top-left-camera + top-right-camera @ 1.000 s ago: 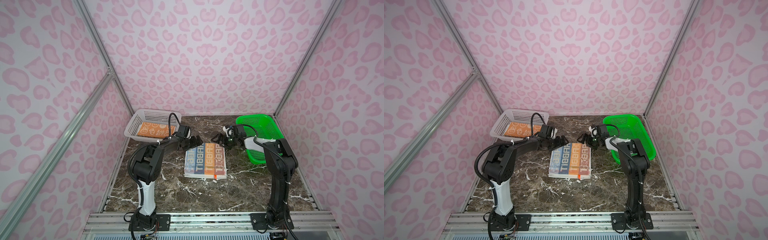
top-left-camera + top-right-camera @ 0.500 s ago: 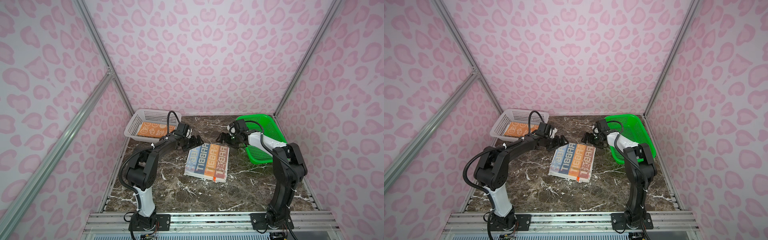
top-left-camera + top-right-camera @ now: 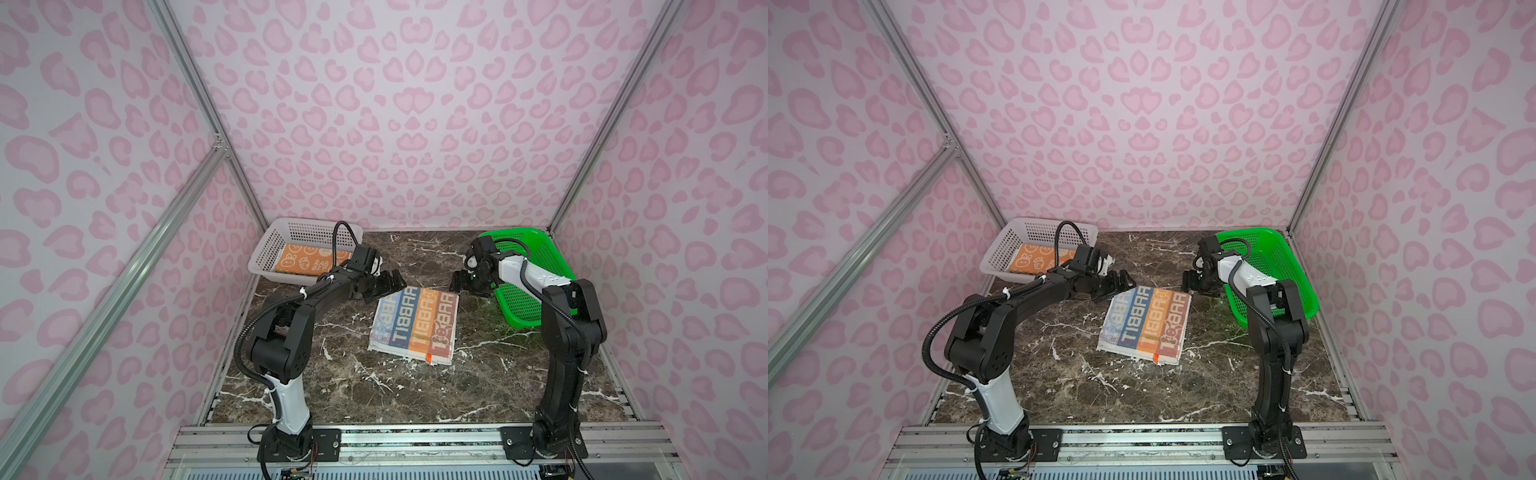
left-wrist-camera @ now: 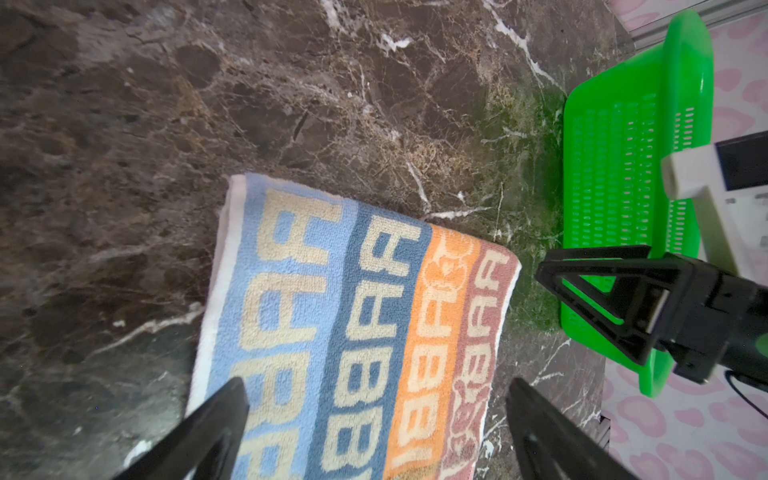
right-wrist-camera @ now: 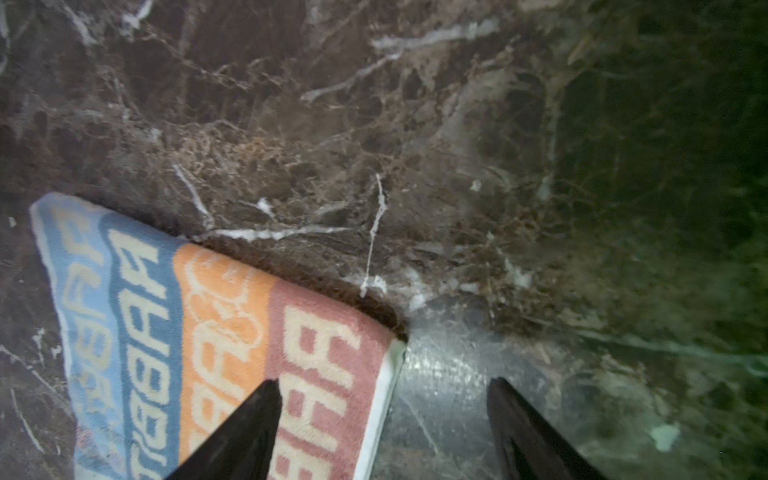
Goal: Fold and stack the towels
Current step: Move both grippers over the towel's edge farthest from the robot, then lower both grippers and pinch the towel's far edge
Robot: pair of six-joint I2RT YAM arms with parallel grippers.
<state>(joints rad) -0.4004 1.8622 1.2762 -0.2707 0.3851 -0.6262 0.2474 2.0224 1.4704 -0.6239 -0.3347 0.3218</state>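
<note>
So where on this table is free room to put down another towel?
The widest bare marble lies between the striped towel and the front rail. A smaller patch lies at the back, between the white basket and the green basket. Crowded: the towel's far corners, under the left gripper and the right gripper.

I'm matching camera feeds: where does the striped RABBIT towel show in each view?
Top view: striped towel at the middle of the marble table.
Top view: same spot.
Left wrist: seen between the left gripper fingers.
Right wrist: its pink corner beside a right gripper finger.
Shared landmark: the marble table, in all four.
</note>
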